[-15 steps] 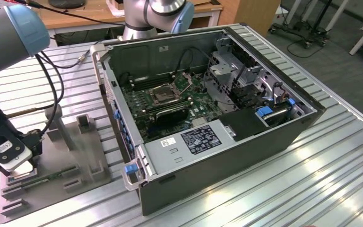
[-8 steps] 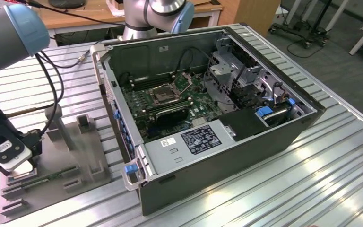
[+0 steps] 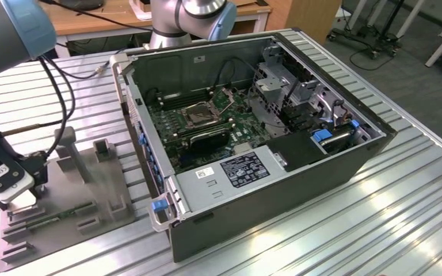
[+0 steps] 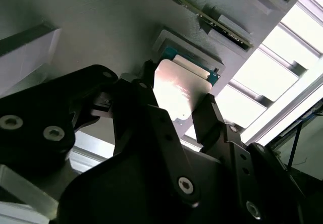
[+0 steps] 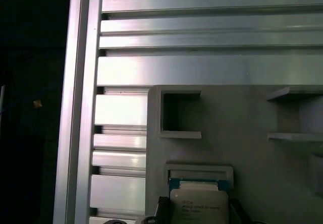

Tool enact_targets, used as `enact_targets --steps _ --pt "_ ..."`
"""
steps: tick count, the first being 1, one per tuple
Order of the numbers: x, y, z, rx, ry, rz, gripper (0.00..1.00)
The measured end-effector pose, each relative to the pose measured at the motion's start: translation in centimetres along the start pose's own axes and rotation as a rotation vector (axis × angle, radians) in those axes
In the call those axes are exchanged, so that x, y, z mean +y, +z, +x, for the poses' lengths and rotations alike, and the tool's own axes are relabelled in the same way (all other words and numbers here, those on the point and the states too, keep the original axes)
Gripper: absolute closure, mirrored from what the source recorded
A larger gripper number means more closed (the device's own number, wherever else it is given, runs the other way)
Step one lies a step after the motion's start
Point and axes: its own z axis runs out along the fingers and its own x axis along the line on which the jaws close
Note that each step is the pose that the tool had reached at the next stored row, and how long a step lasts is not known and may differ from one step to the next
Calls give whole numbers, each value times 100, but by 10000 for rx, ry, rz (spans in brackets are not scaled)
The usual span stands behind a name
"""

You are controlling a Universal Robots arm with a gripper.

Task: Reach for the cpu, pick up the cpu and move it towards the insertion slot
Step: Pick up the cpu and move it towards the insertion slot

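The cpu (image 4: 177,85) is a small silvery square chip held between my gripper's (image 4: 178,94) black fingers (image 4: 208,114), one on each side of it. It sits just off a plain grey pocket (image 4: 194,61) in the grey plastic fixture (image 3: 90,190). In the first wrist view the cpu (image 5: 198,207) shows in front of that same pocket (image 5: 199,176). In the exterior view my gripper (image 3: 23,202) hangs over the fixture at that view's left. The insertion slot (image 3: 202,115), a metal-framed square socket on the green board, lies inside the open computer case (image 3: 344,167), well off to the exterior view's right.
The fixture carries several upright posts (image 3: 66,150) and a memory stick (image 3: 56,217). The case's wall (image 3: 133,109) stands between fixture and socket. A black cable (image 3: 61,98) hangs from the arm. Ribbed aluminium table (image 3: 405,213) lies all around.
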Motion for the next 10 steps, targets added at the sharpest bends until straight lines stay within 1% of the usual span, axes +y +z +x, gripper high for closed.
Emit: enact_targets --steps 3,10 --pt "2 -62 0 0 0 0 46" --pt "9 -232 0 -1 0 -1 46"
